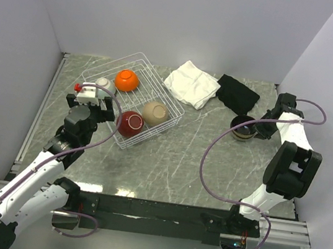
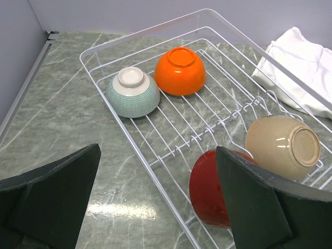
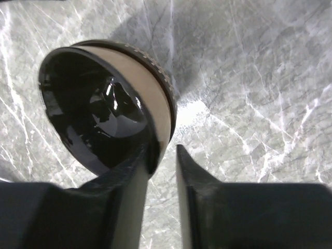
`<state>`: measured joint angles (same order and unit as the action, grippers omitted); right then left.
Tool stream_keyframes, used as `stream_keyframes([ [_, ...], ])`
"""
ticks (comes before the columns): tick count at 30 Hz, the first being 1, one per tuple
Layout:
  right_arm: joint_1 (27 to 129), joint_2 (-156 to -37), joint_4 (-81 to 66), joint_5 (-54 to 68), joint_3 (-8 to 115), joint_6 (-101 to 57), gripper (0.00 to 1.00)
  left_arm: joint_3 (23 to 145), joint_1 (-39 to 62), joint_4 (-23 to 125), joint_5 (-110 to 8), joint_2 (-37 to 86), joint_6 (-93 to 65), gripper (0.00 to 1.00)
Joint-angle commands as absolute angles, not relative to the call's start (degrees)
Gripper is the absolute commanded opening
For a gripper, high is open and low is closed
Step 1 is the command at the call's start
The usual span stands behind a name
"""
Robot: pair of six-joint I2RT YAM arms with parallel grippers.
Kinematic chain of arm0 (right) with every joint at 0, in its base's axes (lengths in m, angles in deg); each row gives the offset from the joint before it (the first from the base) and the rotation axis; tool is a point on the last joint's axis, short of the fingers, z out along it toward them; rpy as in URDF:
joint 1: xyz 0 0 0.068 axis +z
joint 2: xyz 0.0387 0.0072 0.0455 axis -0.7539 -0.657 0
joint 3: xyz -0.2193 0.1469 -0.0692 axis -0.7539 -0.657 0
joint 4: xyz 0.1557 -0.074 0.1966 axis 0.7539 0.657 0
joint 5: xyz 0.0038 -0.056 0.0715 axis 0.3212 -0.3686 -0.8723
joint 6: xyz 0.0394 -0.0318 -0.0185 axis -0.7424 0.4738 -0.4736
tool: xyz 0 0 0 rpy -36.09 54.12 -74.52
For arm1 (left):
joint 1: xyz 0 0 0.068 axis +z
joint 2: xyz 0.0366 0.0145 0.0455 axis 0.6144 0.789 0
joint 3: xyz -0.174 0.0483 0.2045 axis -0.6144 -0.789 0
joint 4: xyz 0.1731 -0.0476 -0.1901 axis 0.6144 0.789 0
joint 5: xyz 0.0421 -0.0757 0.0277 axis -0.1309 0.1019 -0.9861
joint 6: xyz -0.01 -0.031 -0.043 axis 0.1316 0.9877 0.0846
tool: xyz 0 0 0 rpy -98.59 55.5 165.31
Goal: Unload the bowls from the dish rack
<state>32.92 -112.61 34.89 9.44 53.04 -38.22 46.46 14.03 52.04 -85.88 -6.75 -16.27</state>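
Right arm bent, jaws astride bowl rim.

My left arm reaches up from its base at the lower left, with the forearm slanting forward and to the right. The left gripper has its jaws spread wide. On its wrist camera the two dark fingers sit far apart at the bottom corners. My right arm stands folded at the elbow, its wrist turned inward to the left. The right gripper points down, its jaws only narrowly parted, with a slim gap between the fingers.
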Motion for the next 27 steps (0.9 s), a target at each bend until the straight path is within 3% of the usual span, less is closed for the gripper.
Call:
stream_keyframes([
  [1,32.9,-109.8,34.0,10.2,51.2,-38.1,0.25,47.0,13.8,50.2,-84.6,-7.9,-16.7,0.99],
  [7,32.8,-110.5,32.2,8.8,49.7,-39.4,0.07,46.9,13.8,50.3,-84.5,-8.3,-16.7,0.99],
  [19,32.0,-114.1,29.7,4.4,48.6,-40.5,0.05,46.7,13.8,49.9,-83.1,-8.0,-16.6,0.99],
  [26,32.0,-111.9,28.8,4.3,47.9,-40.5,0.16,46.3,13.8,48.9,-80.2,-6.4,-15.9,0.99],
  [27,31.9,-111.3,28.8,4.2,47.9,-40.5,0.26,46.3,13.8,48.8,-79.6,-6.1,-15.5,0.99],
])
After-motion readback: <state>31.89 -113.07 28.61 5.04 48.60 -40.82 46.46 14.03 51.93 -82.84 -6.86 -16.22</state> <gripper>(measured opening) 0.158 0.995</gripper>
